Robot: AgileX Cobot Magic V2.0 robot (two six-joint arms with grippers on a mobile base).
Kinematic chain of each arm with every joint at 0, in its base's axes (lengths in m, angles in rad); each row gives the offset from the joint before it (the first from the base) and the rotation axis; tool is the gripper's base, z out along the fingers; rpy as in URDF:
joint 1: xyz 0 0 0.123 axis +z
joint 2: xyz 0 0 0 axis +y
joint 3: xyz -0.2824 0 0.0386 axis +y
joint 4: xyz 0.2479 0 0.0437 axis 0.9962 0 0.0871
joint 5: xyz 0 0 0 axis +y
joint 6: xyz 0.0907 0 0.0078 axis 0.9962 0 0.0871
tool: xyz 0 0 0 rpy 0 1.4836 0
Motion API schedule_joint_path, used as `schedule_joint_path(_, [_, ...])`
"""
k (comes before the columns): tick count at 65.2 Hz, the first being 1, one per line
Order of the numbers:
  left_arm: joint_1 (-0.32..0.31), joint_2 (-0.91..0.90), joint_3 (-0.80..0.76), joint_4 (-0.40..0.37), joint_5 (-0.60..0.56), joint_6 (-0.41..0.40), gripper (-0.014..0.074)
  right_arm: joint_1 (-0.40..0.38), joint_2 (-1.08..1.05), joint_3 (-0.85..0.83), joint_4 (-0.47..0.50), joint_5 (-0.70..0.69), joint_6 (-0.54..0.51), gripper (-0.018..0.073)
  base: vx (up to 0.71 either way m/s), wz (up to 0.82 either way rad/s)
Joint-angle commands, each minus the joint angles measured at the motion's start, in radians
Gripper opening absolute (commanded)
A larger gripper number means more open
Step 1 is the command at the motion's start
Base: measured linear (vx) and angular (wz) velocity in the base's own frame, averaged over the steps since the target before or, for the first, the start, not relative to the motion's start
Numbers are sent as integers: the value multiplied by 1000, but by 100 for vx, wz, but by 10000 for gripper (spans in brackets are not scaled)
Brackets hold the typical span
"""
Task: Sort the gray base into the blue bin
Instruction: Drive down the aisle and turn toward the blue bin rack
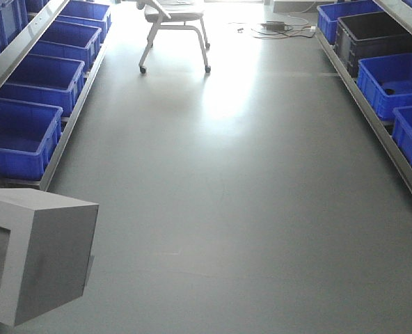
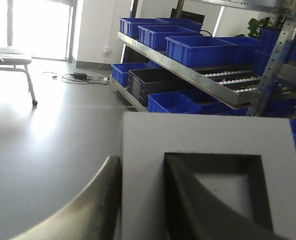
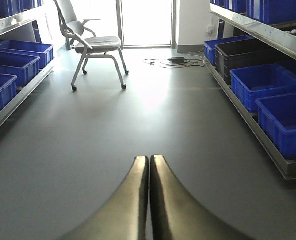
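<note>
**Gray base held in left claw, aisle between bin racks**

The left claw is gripping the gray base. One finger lies against the block's outer side. The other reaches into the square recessed window, so one wall of the block is pinched between them.

In the front view the gray base hangs at lower left above the gray floor. Its window face is turned toward the left edge of frame. It is outside every bin and apart from both racks.

The right claw is closed, its fingers pressed together along their length with nothing between them. It points down the aisle.

Containers, front view:
- The left rack carries a row of blue bins.
- The nearest blue bin shows only bare blue inner walls and floor. The bins beyond it look the same as far as their insides are visible.
- The right rack holds more blue bins and one black bin, whose interior is too dark to read.
- The blue bin beside the black one shows a blue floor with a dark patch; I cannot tell what the patch is.

Containers, left wrist view:
- The upper-shelf bins have their contents hidden behind their walls.
- A roller track runs just beside them.

A chair stands at the far end of the aisle, with cables on the floor near it.
</note>
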Motion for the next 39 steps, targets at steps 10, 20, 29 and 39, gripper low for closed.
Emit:
schedule_joint_path(10, [1, 9, -34, -18, -104, -7, -6, -2, 18, 2, -8, -73, -12, -5, 30, 8])
schedule_joint_path(20, [1, 9, -34, -18, -104, -7, -6, -2, 18, 2, -8, -73, -12, -5, 27, 5])
schedule_joint_path(29, [1, 9, -34, -18, -104, -7, -6, -2, 18, 2, -8, -73, -12, -5, 25, 9])
schedule_joint_path(39, [1, 9, -34, -18, -104, -7, -6, -2, 18, 2, -8, -73, -12, -5, 19, 33])
